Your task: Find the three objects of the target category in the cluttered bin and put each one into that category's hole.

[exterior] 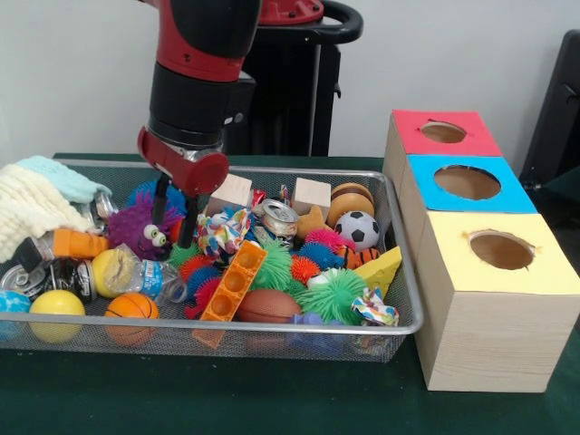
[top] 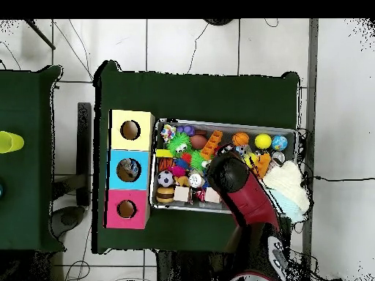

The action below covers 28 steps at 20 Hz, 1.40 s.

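1. Target category isn't identifiable from the views. Candidate sets sit in the silver wire-mesh bin (exterior: 403,272): balls (black-and-white mini soccer ball (exterior: 360,229), orange mini basketball (exterior: 130,308), yellow ball (exterior: 56,304), brown mini football (exterior: 267,304)), spiky rubber balls (green spiky ball (exterior: 335,294)), two plain wooden cubes (exterior: 311,195), and crushed cans.
2. All of it lies loose and overlapping in the bin; something clear and shiny shows in the blue-topped hole, so sorting looks begun.
3. Tool (exterior: 175,220): two dark fingers hang down, fully parted, empty. It is low in the bin's left-rear part in the front view, right beside the purple furry toy with googly eyes (exterior: 140,227).
4. My read: it's probing or lining up a grasp there. The clutter forces a near-vertical approach, so the fingers slot between neighbours.
5. Orange plastic brick with round holes (exterior: 236,281) leans across the pile mid-bin, likely covering items.
6. Cream knitted cloth (exterior: 27,208) drapes over the bin's left end.
7. Wooden three-hole box sits just beside the bin's right end on the green desk (exterior: 272,399): red-topped hole (exterior: 443,132), blue-topped hole (exterior: 468,182), yellow-topped hole (exterior: 501,249), so transfers stay short.
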{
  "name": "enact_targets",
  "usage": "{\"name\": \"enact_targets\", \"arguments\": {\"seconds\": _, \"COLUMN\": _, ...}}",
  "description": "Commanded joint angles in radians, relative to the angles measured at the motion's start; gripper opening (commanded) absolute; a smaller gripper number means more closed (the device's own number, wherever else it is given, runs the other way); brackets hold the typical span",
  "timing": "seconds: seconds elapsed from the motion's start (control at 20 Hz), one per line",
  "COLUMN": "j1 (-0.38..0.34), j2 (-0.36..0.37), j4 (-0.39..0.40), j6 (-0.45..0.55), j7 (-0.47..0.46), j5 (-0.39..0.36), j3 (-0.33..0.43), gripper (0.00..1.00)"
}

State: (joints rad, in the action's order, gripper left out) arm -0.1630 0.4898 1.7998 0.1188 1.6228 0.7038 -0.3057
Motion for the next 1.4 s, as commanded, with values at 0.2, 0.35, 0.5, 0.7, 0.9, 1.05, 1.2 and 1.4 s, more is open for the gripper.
{"name": "enact_targets", "arguments": {"seconds": 0.2, "j1": -0.048, "j2": -0.090, "j4": -0.092, "j6": -0.060, "j7": 0.258, "j5": 0.035, "j3": 0.084, "gripper": 1.00}}
{"name": "enact_targets", "arguments": {"seconds": 0.35, "j1": -0.056, "j2": -0.106, "j4": -0.104, "j6": -0.083, "j7": 0.272, "j5": 0.042, "j3": 0.103, "gripper": 1.00}}
{"name": "enact_targets", "arguments": {"seconds": 0.5, "j1": -0.075, "j2": -0.118, "j4": -0.120, "j6": -0.109, "j7": 0.282, "j5": 0.045, "j3": 0.130, "gripper": 1.00}}
{"name": "enact_targets", "arguments": {"seconds": 0.7, "j1": -0.104, "j2": -0.125, "j4": -0.128, "j6": -0.143, "j7": 0.293, "j5": 0.039, "j3": 0.181, "gripper": 1.00}}
{"name": "enact_targets", "arguments": {"seconds": 0.9, "j1": -0.145, "j2": -0.137, "j4": -0.131, "j6": -0.189, "j7": 0.307, "j5": 0.021, "j3": 0.253, "gripper": 1.00}}
{"name": "enact_targets", "arguments": {"seconds": 1.05, "j1": -0.158, "j2": -0.157, "j4": -0.139, "j6": -0.213, "j7": 0.308, "j5": 0.014, "j3": 0.278, "gripper": 1.00}}
{"name": "enact_targets", "arguments": {"seconds": 1.2, "j1": -0.177, "j2": -0.174, "j4": -0.140, "j6": -0.230, "j7": 0.307, "j5": 0.005, "j3": 0.309, "gripper": 1.00}}
{"name": "enact_targets", "arguments": {"seconds": 1.4, "j1": -0.194, "j2": -0.181, "j4": -0.135, "j6": -0.246, "j7": 0.306, "j5": -0.003, "j3": 0.337, "gripper": 1.00}}
